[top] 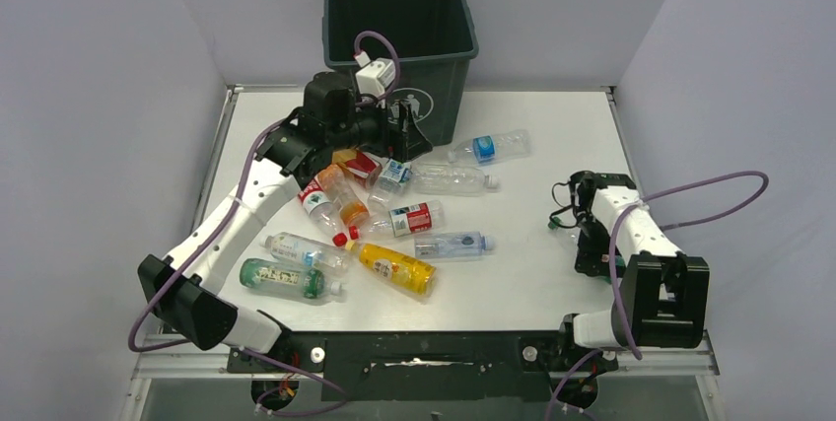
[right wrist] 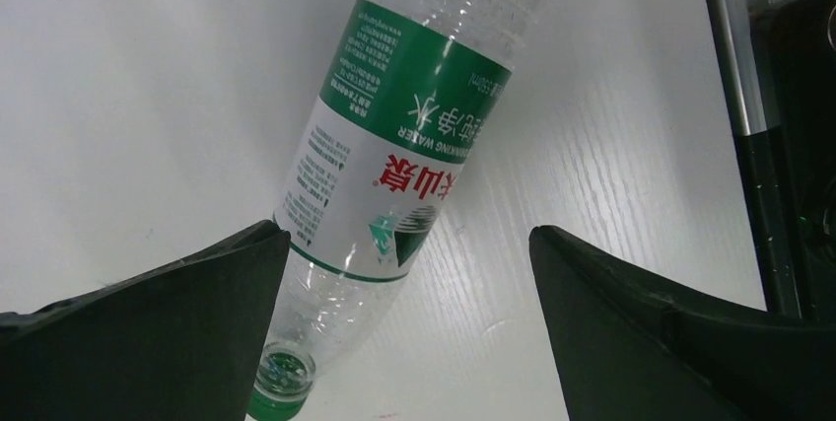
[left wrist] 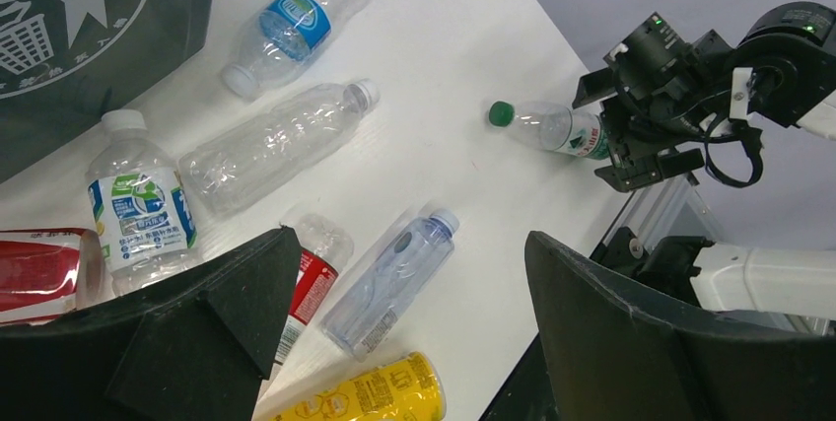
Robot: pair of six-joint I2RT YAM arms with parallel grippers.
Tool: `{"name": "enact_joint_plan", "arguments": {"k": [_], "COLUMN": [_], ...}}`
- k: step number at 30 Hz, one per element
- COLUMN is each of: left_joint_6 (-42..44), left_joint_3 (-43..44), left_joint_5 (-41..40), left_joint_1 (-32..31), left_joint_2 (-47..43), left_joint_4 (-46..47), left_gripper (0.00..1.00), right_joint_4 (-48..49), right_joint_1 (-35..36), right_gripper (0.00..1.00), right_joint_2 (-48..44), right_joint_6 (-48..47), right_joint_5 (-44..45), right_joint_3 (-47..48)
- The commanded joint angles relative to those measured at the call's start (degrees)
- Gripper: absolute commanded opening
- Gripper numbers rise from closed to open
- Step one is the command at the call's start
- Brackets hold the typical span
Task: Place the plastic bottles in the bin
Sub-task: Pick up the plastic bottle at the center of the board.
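Your right tool [right wrist: 409, 239] straddles the green-label bottle [right wrist: 404, 115], wide, seemingly not touching: close, then carry it to the bin [top: 449, 81]. Left tool [left wrist: 409, 239] gapes empty.

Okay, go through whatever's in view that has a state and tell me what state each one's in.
Dark green plastic bin: upright, no lid on.
Green-labelled clear plastic bottle: lying on its side, green cap on.
Yellow-labelled plastic bottle: lying on its side.
Left gripper: open, holding nothing.
Right gripper: open, fingers either side of the green-labelled bottle.
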Motion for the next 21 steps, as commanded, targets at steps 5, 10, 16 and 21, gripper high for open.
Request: {"name": "enact_joint_plan", "arguments": {"k": [5,10,16,21], "left_joint_6": [1.97,2.33,2.28,2.12], "left_joint_3": [1.17,0.94,0.07,-0.25], "left_joint_5": [-1.46,-2.34,-3.33,-3.98], "left_joint_1": [-0.79,-0.99,-1.46,-2.37], "left_joint_2": [2.13,2.82,3.71,4.54], "left_joint_4": [-1.54,-2.47,-2.58,-2.40], "left_gripper": [0.85,0.85,0.85,0.85], "right_joint_4": [7.06,12.04,16.09,17.51], "right_joint_1": [-6.77,-10.05,-13.79,-14.96], "right_gripper": [0.99,0.99,0.99,0.95], "right_joint_2": [-1.81,-1.33,-0.24,2.50], "right_joint_6": [-2.13,-6.97,-12.07,-15.51], "right_joint_5": [3.67,2.49,1.82,1.77], "right_joint_3": [-3.37,-5.58,-6.14,-5.57]}}
